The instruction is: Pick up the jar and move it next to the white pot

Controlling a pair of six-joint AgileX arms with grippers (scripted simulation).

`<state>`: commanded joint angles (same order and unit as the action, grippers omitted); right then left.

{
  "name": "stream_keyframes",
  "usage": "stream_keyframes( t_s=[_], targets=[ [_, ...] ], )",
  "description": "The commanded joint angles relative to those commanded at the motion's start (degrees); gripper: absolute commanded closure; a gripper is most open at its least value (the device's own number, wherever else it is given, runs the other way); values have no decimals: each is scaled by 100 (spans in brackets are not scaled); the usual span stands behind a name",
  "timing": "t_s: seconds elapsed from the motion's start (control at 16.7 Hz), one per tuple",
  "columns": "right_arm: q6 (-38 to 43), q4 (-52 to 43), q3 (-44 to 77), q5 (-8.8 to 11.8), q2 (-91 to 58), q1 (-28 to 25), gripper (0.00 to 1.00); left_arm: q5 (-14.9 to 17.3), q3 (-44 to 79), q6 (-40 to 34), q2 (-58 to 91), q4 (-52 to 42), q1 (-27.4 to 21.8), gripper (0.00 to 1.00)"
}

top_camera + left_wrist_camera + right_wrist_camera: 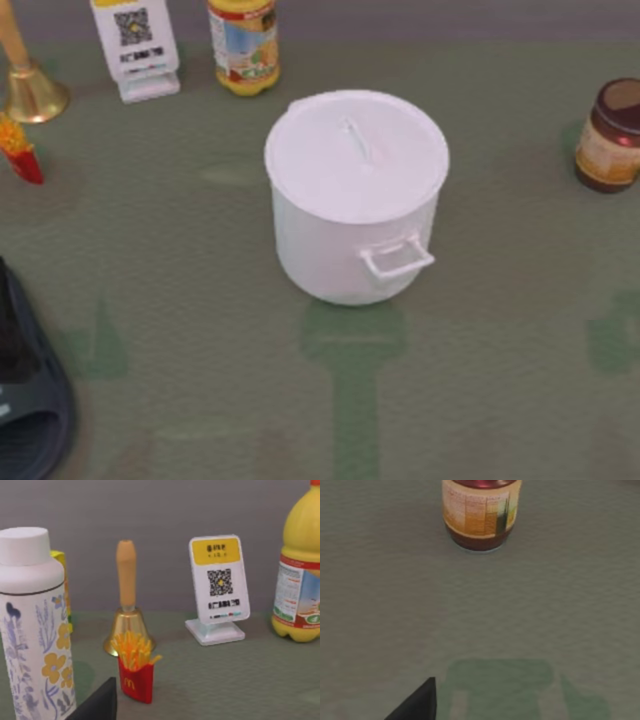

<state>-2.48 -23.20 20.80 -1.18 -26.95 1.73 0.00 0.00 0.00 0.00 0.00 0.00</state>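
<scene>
Dark fingertip [417, 702] of our right gripper sits nearest wrist camera; grip state we cannot tell. Jar [609, 135] stands upright at far right, well apart from white pot [355, 195] at centre. Brown lid, tan-orange label, dark glass. We judge: approach level, close around body, keep upright. Left arm parked, left side.

The grey-green table [150, 260] carries the white pot [352, 200] at its middle and the small brown jar [609, 135] standing upright well apart at the right edge. Along the far side stand a yellow bottle [243, 45], a QR-code sign [135, 45] and a brass handbell [28, 85], with a red carton of fries [20, 150] near the bell. The dark left gripper is at the near left corner, and a flowered white flask [32, 625] stands beside the fries.
</scene>
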Motion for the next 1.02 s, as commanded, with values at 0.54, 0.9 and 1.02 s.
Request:
stream_keyframes(
  t_s=[0.54, 0.9, 1.02],
  targets=[
    [-516, -2589, 5776, -22, -4433, 145, 0, 0, 0, 0, 0, 0, 0, 0],
    [-994, -4124, 10041, 77, -7618, 81, 0, 0, 0, 0, 0, 0, 0, 0],
    [-1156, -4659, 11192, 117, -8686, 45, 0, 0, 0, 0, 0, 0, 0, 0]
  ],
)
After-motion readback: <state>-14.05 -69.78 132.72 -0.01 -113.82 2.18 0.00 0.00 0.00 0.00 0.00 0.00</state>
